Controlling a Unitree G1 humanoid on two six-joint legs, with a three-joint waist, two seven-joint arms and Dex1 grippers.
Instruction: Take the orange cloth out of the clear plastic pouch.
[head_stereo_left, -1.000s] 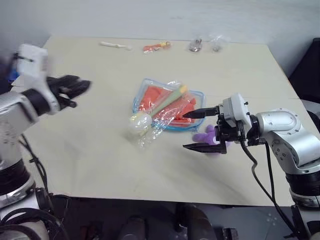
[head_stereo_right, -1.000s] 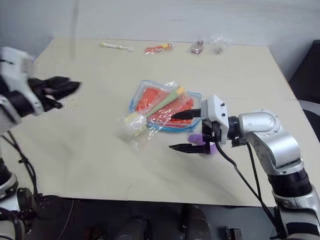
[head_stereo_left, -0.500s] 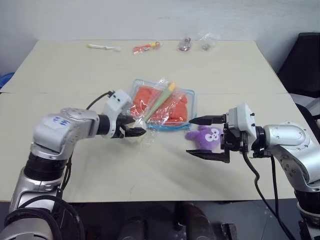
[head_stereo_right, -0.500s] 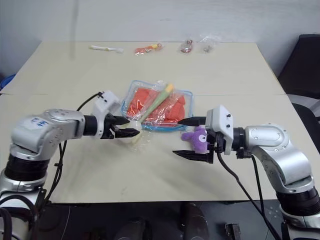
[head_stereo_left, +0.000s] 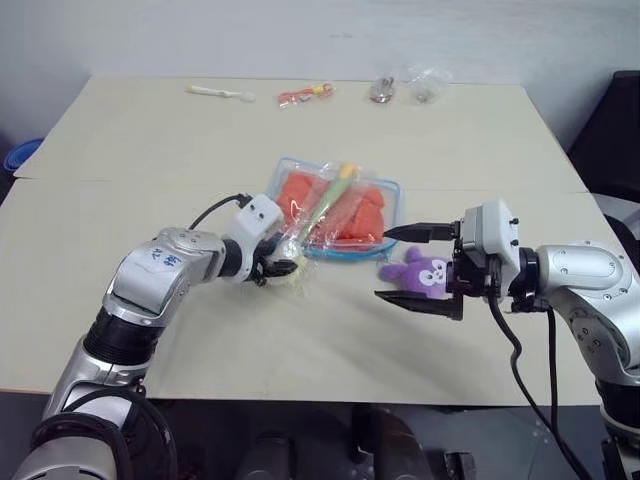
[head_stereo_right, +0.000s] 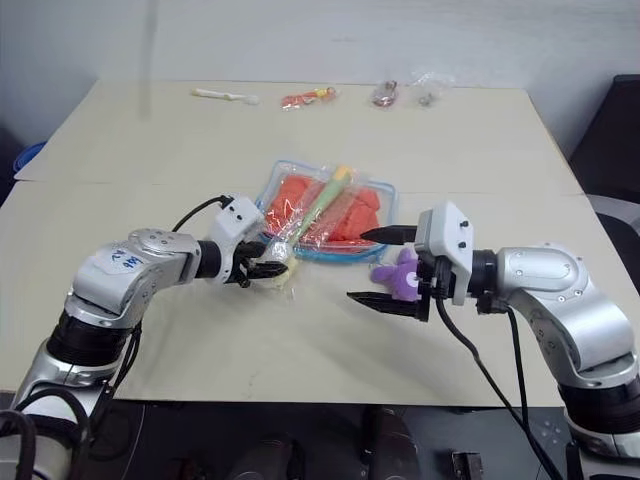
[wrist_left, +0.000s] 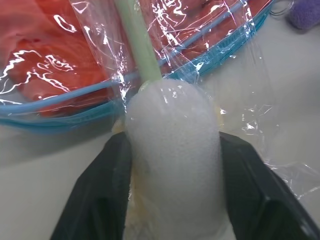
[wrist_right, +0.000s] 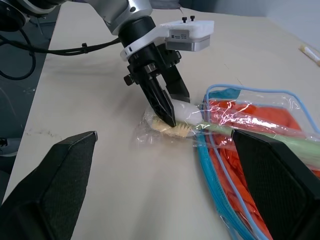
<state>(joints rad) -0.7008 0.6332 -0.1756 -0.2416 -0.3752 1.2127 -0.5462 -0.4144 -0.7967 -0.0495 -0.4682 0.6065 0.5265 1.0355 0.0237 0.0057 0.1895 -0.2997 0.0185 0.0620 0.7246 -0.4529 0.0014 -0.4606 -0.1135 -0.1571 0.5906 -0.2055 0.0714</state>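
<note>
1. Location: the orange cloth (head_stereo_left: 318, 200) lies inside the clear plastic pouch (head_stereo_left: 392, 189) at mid-table; a thin crinkly bag holding a green-and-white stick (head_stereo_left: 322, 205) lies across the pouch top.
2. Left gripper (head_stereo_left: 283, 267): fingers clamped either side of the stick's white foam head (wrist_left: 172, 150), through the crinkly film; right gripper (head_stereo_left: 418, 267): jaws spread wide, holding nothing, just beside the pouch's near right corner.
3. Risk: a pull on the stick may drag the pouch along, since the bag rests on it; cause: film catching on the blue zipper trim (wrist_right: 212, 165).
4. Risk: the foam head may compress and slip out; cause: soft material, slick film.
5. Obstruction: the purple plush toy (head_stereo_left: 420, 272) lies on the table below the right gripper's fingers, touching the pouch edge; closing there would likely catch neither the toy nor the pouch.
6. Surroundings: small items (head_stereo_left: 305, 95) along the far table edge, well apart.
</note>
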